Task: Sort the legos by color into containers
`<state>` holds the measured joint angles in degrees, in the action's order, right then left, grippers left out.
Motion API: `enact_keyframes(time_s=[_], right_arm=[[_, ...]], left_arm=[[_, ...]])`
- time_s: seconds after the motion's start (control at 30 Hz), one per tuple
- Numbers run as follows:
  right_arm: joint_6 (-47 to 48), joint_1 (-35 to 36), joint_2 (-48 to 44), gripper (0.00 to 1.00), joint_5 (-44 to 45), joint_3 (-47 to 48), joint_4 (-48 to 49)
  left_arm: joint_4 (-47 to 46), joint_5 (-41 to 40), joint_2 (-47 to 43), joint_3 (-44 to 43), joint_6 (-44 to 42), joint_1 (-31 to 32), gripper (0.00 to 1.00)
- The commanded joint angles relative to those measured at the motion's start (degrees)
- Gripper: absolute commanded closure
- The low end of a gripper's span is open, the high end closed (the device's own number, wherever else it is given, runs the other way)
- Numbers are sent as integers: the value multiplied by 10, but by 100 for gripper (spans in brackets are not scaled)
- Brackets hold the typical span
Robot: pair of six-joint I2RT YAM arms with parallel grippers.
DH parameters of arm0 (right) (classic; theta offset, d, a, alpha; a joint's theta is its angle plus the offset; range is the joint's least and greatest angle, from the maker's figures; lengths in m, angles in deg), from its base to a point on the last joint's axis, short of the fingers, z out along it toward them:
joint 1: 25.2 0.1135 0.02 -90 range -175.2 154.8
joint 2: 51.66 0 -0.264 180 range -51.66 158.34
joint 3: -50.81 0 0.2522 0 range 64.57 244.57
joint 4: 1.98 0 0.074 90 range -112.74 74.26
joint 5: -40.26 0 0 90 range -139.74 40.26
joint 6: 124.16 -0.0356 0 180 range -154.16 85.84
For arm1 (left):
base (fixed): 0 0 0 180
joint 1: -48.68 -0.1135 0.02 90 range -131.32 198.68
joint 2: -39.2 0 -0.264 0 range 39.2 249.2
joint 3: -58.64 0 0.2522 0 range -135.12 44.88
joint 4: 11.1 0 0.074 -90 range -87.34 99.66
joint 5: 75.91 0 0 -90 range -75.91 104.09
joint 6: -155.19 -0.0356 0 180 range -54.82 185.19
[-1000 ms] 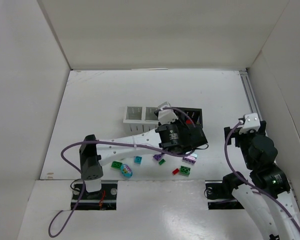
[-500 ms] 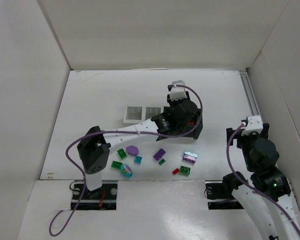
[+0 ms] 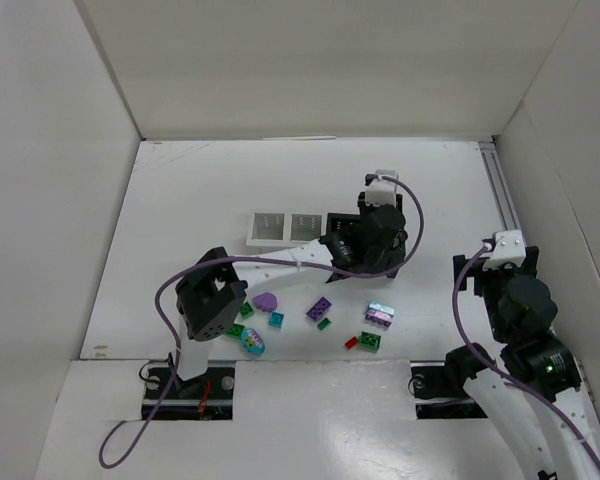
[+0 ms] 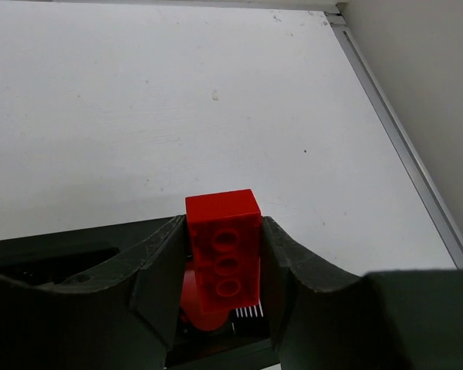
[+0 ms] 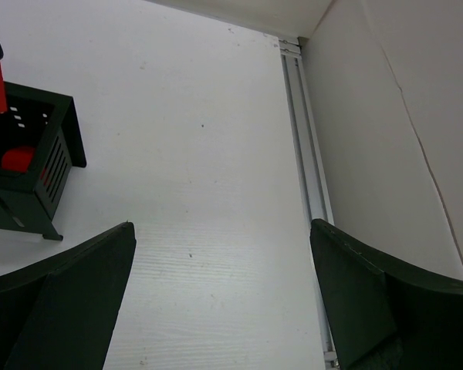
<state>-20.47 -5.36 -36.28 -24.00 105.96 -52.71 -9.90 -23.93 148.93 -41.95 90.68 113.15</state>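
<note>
Left gripper pinches a red brick upright over the black container, mid-table toward the right edge; advisable to centre it above the red piece inside, clear of the rim, then part the jaws.

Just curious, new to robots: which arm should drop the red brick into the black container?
Left: the left tool grips the red brick above the black container; the right tool sits open, apart.
</note>
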Motion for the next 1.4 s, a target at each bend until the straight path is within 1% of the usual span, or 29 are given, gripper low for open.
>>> enact_keyframes(time_s=[0.0, 0.1, 0.13, 0.2, 0.27, 0.3, 0.33, 0.4, 0.43, 0.47, 0.53, 0.57, 0.63, 0.67, 0.7, 0.73, 0.77, 0.8, 0.83, 0.87, 0.9, 0.97, 1.07, 1.1, 1.13, 1.23, 1.37], right_arm=[[-8, -3, 3, 1, 12, -1, 9], [-2, -3, 8, 1, -2, -1, 9], [-2, -3, 8, 1, -8, -1, 9], [5, -3, 15, 1, -19, -1, 16], [18, -3, 24, 1, -40, 4, 16], [30, -3, 35, 1, -55, 4, 21], [37, -3, 42, 1, -95, 4, 27], [71, -3, 75, 3, -166, 4, 58], [77, -3, 92, 4, -200, 4, 58], [87, -3, 113, 4, -267, 11, 65], [109, 2, 175, 6, -318, 22, 48], [123, 12, 191, 7, -364, 22, 48], [164, 52, 216, 7, -405, 13, 40], [176, 70, 223, 7, -424, 12, 40], [184, 91, 233, 7, -452, 12, 40], [190, 143, 244, 7, -460, 18, 30], [190, 173, 270, 7, -460, 18, 24], [181, 203, 284, 8, -435, 25, 24], [175, 266, 298, 8, -425, 25, 19], [161, 297, 323, 10, -415, 25, 24], [156, 327, 336, 10, -396, 25, 24], [145, 395, 378, 11, -395, 25, 41], [132, 427, 428, 11, -380, 19, 64], [126, 434, 461, 15, -380, 19, 69], [126, 434, 475, 16, -390, 19, 75], [119, 440, 512, 18, -390, 4, 95], [114, 447, 552, 18, -390, -7, 109]], left_arm=[[-26, 19, -14, -12, -8, -2, 63], [-20, 19, -19, -5, -3, -2, 53], [-20, 25, -19, 1, -3, -2, 47], [-20, 30, -36, 7, -3, -2, 41], [-20, 30, -48, 25, -3, -2, 39], [-20, 30, -57, 31, -3, -2, 31], [-3, 30, -77, 31, 5, -2, 23], [11, 30, -105, 62, 12, -2, 12], [25, 36, -143, 75, 12, -2, 0], [36, 42, -165, 90, 20, -2, 0], [72, 36, -213, 138, 46, -2, 0], [111, 36, -263, 154, 55, -2, 0], [158, 51, -310, 200, 78, -2, 0], [204, 51, -356, 217, 92, -2, 0], [225, 58, -379, 234, 108, -2, 0], [244, 58, -402, 270, 144, -2, 0], [264, 58, -423, 287, 165, -2, 0], [303, 52, -466, 304, 187, -2, 0], [320, 51, -488, 319, 207, -2, 0], [340, 42, -509, 346, 255, -2, 0], [374, 35, -550, 358, 278, -2, 0], [392, 29, -590, 393, 308, -2, 0], [392, 29, -660, 422, 322, -2, 0], [392, 29, -675, 436, 322, -2, 0], [392, 29, -701, 441, 322, -2, 0], [405, 29, -735, 454, 335, -7, 0], [412, 29, -748, 466, 340, -7, 0]])
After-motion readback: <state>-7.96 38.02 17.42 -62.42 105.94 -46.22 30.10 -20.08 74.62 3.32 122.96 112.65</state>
